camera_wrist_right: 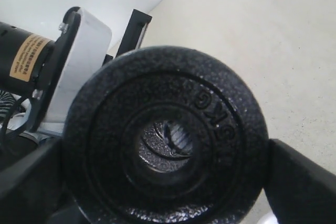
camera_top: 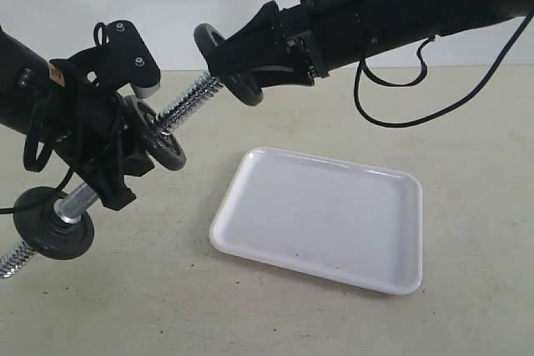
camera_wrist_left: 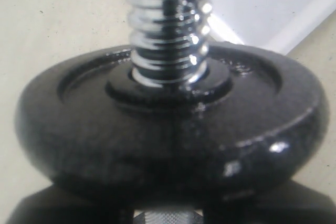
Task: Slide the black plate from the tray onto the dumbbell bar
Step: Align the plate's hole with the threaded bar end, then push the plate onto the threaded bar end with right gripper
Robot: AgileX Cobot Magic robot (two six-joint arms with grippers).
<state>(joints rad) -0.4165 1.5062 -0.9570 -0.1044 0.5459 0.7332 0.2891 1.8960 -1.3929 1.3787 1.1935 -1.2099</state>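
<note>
Over the worktop [camera_top: 467, 306], left of the tray [camera_top: 334, 223]: both arms are meeting in mid-air, with the bar and plate held clear of the surface.
Plate [camera_wrist_right: 168, 85]: hanging off the tray, well above it and to its left, with its face turned toward the bar's free end.
Right hand [camera_top: 238, 68]: clamping the plate across its rim, one finger on each side. This is leaving the centre hole unobstructed for the bar.
Left hand [camera_top: 117, 168]: closing on the bar [camera_top: 190, 99] at its middle, between two black discs. It is tilting the bar so the threaded end is pointing up at the plate, and so is serving as a steady peg.
Alignment: chrome thread is showing through the hole in the right wrist view, so hole and bar end are lining up closely. Whether the tip is already entering the hole is not clear.
Inner disc [camera_top: 160, 137]: sitting on the thread just ahead of the left hand, probably acting as the stop the plate will run up against.
Outer disc [camera_top: 54, 227]: riding on the low end, near the worktop, with more thread sticking out beyond it.
Step, as judged: threading is beginning, and the sliding along the bar is not yet done.
Next move, as judged: pushing the plate straight along the bar's axis and keeping its face square to it.
Risk: the coarse thread may be catching the hole's edge if the plate is leaning off-axis.
</note>
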